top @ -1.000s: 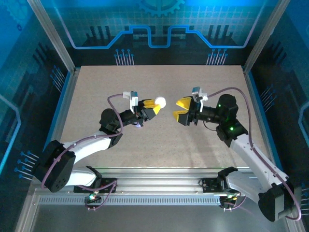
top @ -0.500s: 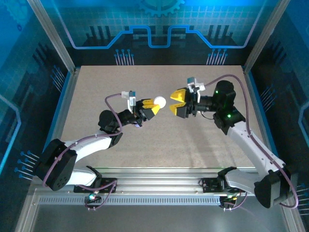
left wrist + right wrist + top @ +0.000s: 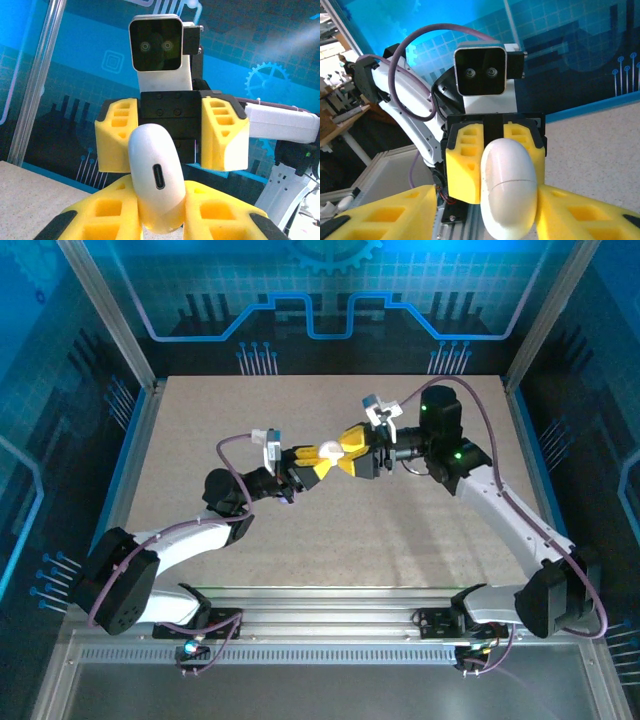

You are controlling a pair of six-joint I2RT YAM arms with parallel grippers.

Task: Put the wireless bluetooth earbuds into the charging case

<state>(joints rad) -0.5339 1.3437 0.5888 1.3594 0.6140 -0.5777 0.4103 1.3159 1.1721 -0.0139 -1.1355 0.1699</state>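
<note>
Above the mid-tabletop [image 3: 300, 540], left hand [image 3: 326, 456] clamps the white charging case [image 3: 156, 180], port toward its own wrist camera; right hand [image 3: 345, 448], spread wide, straddles it from 3 o'clock.

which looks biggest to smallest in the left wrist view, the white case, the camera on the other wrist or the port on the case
1. white case, clearly ahead, and nearest the lens
2. wrist camera, about half the apparent size of the case
3. port, clearly smallest
</note>
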